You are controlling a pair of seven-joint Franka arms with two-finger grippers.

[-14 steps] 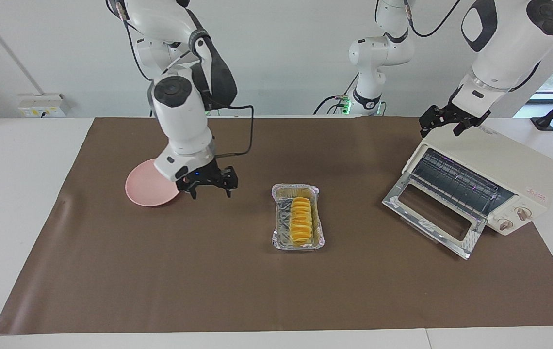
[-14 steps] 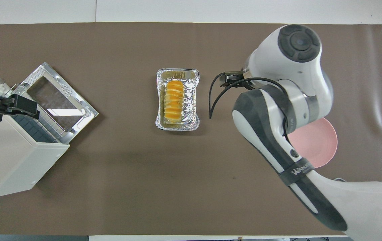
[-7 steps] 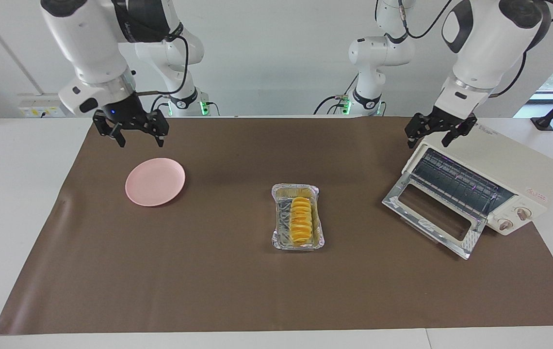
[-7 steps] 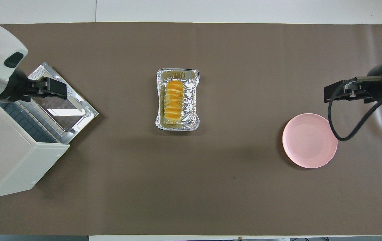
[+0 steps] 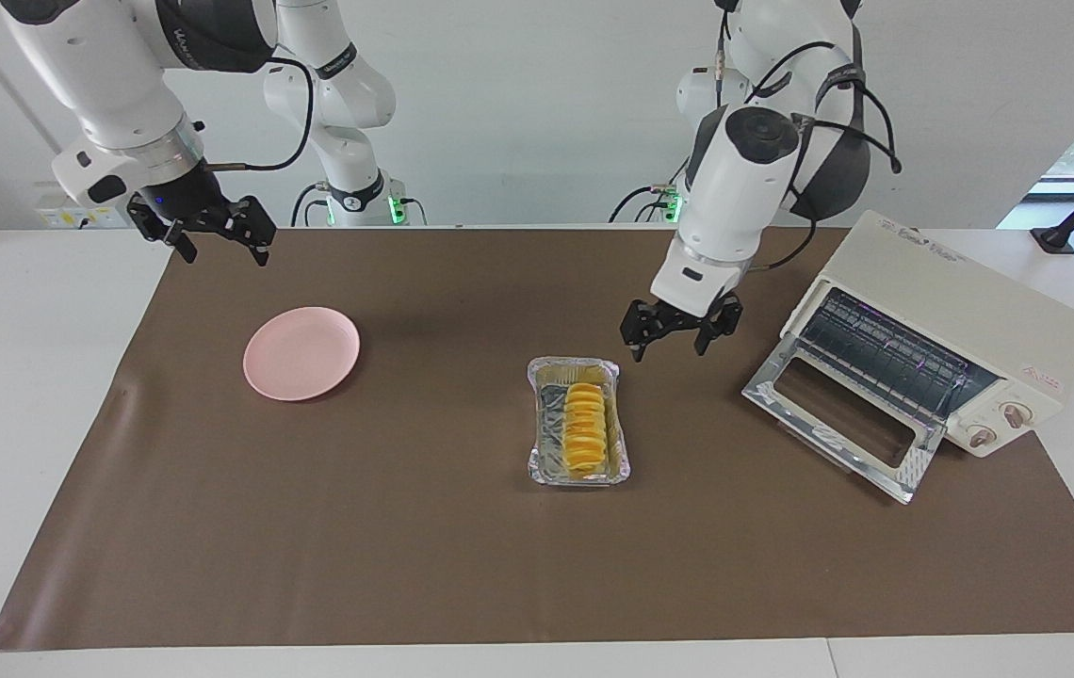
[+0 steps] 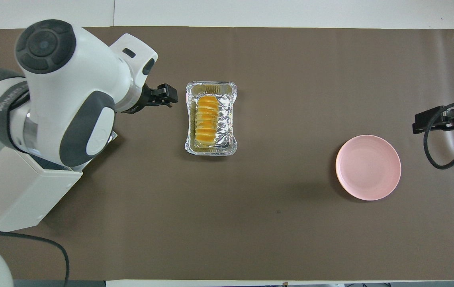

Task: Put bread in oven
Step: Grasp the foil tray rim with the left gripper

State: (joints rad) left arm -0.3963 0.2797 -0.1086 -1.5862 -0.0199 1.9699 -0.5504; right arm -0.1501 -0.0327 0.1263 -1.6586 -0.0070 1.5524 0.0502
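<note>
The bread (image 5: 584, 428) (image 6: 206, 119), a ridged golden loaf, lies in a crinkled foil tray (image 5: 537, 466) (image 6: 231, 148) at mid-mat. The cream oven (image 5: 961, 301) (image 6: 16, 191) stands at the left arm's end, its glass door (image 5: 838, 424) folded down and the rack showing. My left gripper (image 5: 671, 348) (image 6: 169, 95) hangs open and holds nothing, over the mat between tray and oven, close beside the tray. My right gripper (image 5: 223, 252) (image 6: 430, 118) is open too, raised over the mat's edge at the right arm's end.
A round pink plate (image 5: 301, 353) (image 6: 368, 167) lies on the brown mat (image 5: 405, 546) toward the right arm's end. In the overhead view the left arm's bulk covers the oven door.
The left gripper has swung from above the oven down to beside the foil tray. The right gripper has pulled back from mid-mat past the plate to the mat's edge. Bread and tray have not moved.
</note>
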